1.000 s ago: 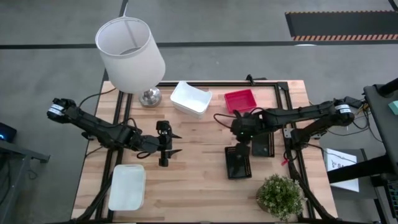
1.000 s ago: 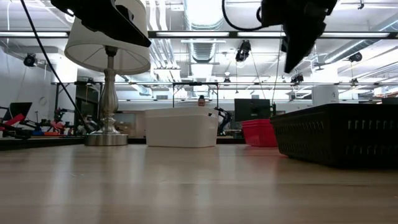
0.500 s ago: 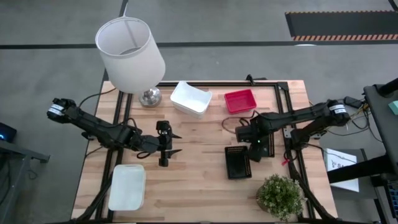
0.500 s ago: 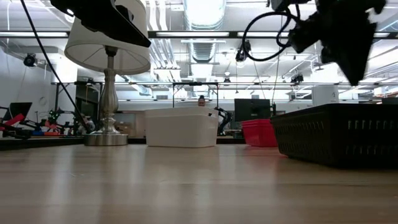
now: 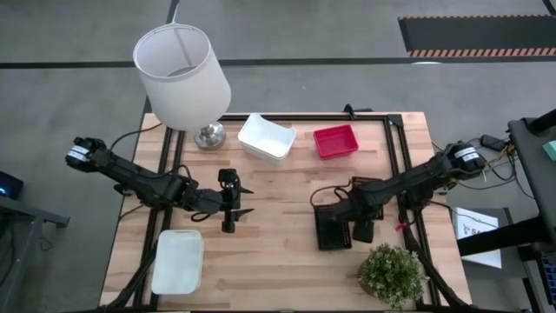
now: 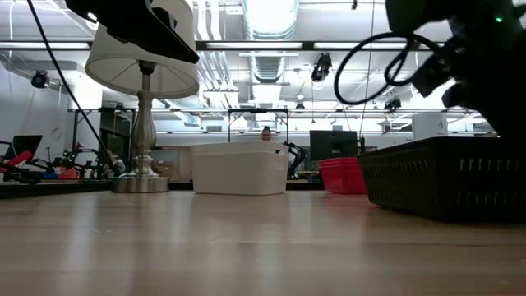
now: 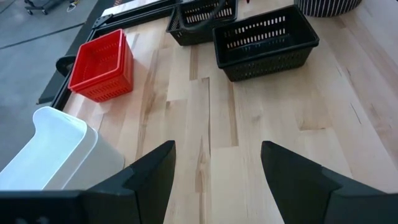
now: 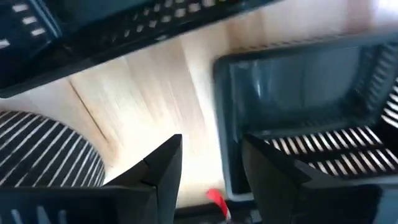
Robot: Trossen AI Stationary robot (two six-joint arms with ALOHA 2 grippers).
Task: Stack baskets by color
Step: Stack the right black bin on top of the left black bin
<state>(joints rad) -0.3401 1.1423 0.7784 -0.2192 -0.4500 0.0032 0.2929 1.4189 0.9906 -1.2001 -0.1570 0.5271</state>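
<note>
Two black mesh baskets stand on the table's right half: one (image 5: 333, 228) sits left of my right gripper (image 5: 360, 226), the other (image 8: 305, 93) lies partly under that arm. My right gripper (image 8: 214, 168) points down, open, with this second basket's near end wall between its fingers. I see no touch. A red basket (image 5: 335, 141) and a white basket (image 5: 267, 137) rest at the far side. Another white basket (image 5: 177, 261) lies near the front left. My left gripper (image 5: 231, 205) hovers open over bare wood at centre left.
A lamp with a white shade (image 5: 182, 74) stands at the far left corner. A potted plant (image 5: 391, 274) in a striped pot (image 8: 43, 162) sits close to my right gripper at the near right. Bare wood lies in the table's middle.
My right gripper has swung from near the red basket toward the table's near edge and a little right, sinking and tipping until it points down over the black baskets. The baskets have not moved.
</note>
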